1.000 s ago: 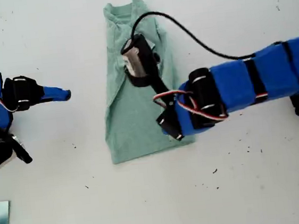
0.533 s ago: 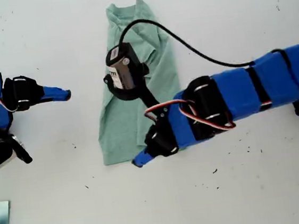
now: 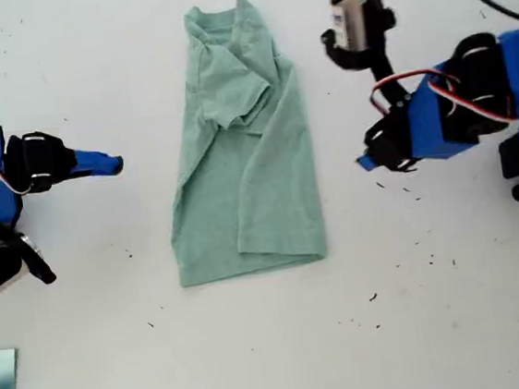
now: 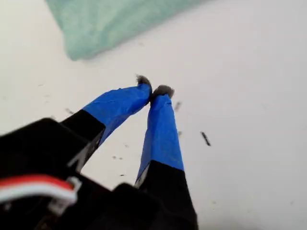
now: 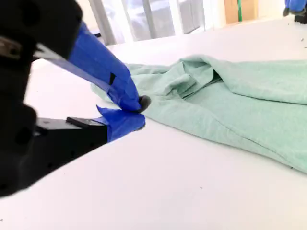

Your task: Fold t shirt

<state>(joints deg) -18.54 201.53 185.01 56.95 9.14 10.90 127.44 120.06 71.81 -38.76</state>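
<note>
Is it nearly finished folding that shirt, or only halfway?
Partway, I'd say. Done: the t shirt lies as a narrow strip, both sides folded in, a sleeve tucked on top. In hand: nothing; my first gripper is shut and empty over the bare table, and my second gripper rests shut beside the cloth. Left: probably folding the long strip across, collar to hem.

a lab-like room: bare white table (image 3: 459, 322), tall windows (image 5: 144, 19) behind
</note>
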